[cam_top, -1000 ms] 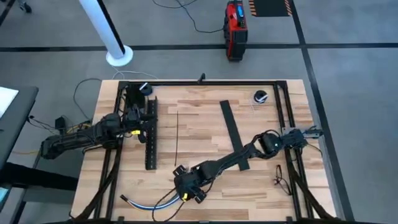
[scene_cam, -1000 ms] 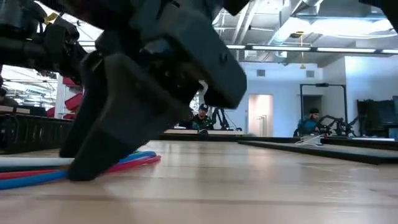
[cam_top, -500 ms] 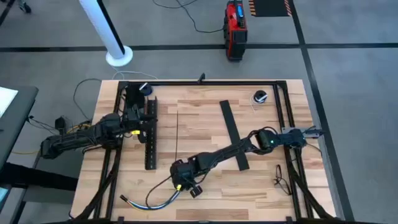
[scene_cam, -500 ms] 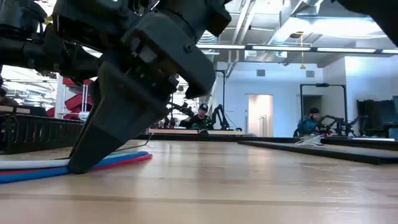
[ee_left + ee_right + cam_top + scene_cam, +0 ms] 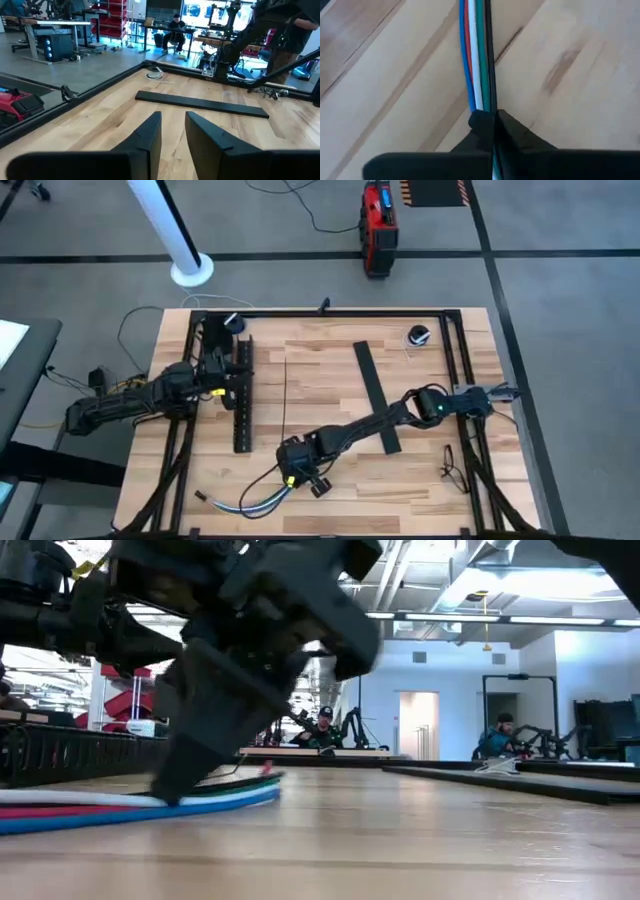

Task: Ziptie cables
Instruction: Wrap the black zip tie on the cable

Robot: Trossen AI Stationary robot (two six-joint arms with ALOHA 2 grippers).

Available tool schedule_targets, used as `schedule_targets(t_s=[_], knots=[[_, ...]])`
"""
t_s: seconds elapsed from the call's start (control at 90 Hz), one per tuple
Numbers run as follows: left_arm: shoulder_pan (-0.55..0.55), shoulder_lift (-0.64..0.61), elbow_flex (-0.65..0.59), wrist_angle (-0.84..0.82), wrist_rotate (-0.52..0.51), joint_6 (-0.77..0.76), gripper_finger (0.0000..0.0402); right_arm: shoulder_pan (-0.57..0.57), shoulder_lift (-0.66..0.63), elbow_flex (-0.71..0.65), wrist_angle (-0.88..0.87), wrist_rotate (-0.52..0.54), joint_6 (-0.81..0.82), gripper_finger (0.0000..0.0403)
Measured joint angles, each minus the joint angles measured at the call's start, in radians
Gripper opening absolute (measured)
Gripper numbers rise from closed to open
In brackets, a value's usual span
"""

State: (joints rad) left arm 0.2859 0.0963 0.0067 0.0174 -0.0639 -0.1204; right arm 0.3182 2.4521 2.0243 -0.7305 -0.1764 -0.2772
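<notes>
The cables (image 5: 250, 508) are a bundle of blue, red, white, green and black wires. They lie in a curve on the wooden table near its front edge, left of the middle. My right gripper (image 5: 298, 472) stands at the bundle's right end, shut on it, and the wires run straight out ahead of its fingers (image 5: 477, 60). In the low view the wires (image 5: 100, 812) lie flat on the wood. My left gripper (image 5: 228, 376) waits at the table's left beside the slotted channel. It is open (image 5: 173, 135) with nothing between its fingers. My right gripper pinches the whole bundle between its two fingertips (image 5: 481, 122), near the bundle's right end (image 5: 485, 102). The fingers slant down onto it from above (image 5: 200, 730). The wires lie side by side, running on along the table from the fingers, and rest on the wood.
A long black comb-slotted channel (image 5: 241, 395) lies at the left. A flat black strip (image 5: 375, 395) lies right of the middle, and a thin dark strand (image 5: 284, 395) lies between them. A round black object (image 5: 420, 335) sits far right. Black frame rails (image 5: 455, 360) edge the table.
My right gripper has shifted a little toward the table's far-left and turned. The right end of the cables has gone with it. The wires now lie closer together and reach farther across the low view. Their left end has stayed in place.
</notes>
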Motion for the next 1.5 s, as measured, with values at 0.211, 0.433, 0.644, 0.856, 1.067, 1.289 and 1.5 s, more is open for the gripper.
schedule_targets(t_s=[0.211,0.433,0.644,0.856,1.067,1.289,1.5], knots=[[0.0,0.0,0.0,0.0,0.001,-0.008,0.0082,0.006,-0.043,-0.004,-0.214,0.034,0.043,0.0],[0.0,0.0,0.0,-0.003,0.024,-0.017,0.0082,0.004,-0.047,-0.001,-0.366,0.115,0.062,0.0],[0.0,0.0,0.0,-0.003,0.035,-0.023,0.0082,-0.004,-0.05,-0.001,-0.488,0.162,0.079,0.0],[0.0,0.0,0.0,-0.004,0.053,-0.016,0.0082,0.003,-0.065,-0.002,-0.561,0.164,0.079,0.0],[0.0,0.0,0.0,0.004,0.098,-0.03,0.0082,-0.003,-0.156,-0.002,-0.55,0.163,0.098,0.0001],[0.0,0.0,0.0,0.004,0.102,-0.119,0.0082,-0.019,-0.232,0.0,-0.342,0.128,0.173,0.0005],[-0.001,0.0,0.0,0.002,0.103,-0.179,0.0082,-0.008,-0.188,0.0,-0.237,0.124,0.203,0.0068]])
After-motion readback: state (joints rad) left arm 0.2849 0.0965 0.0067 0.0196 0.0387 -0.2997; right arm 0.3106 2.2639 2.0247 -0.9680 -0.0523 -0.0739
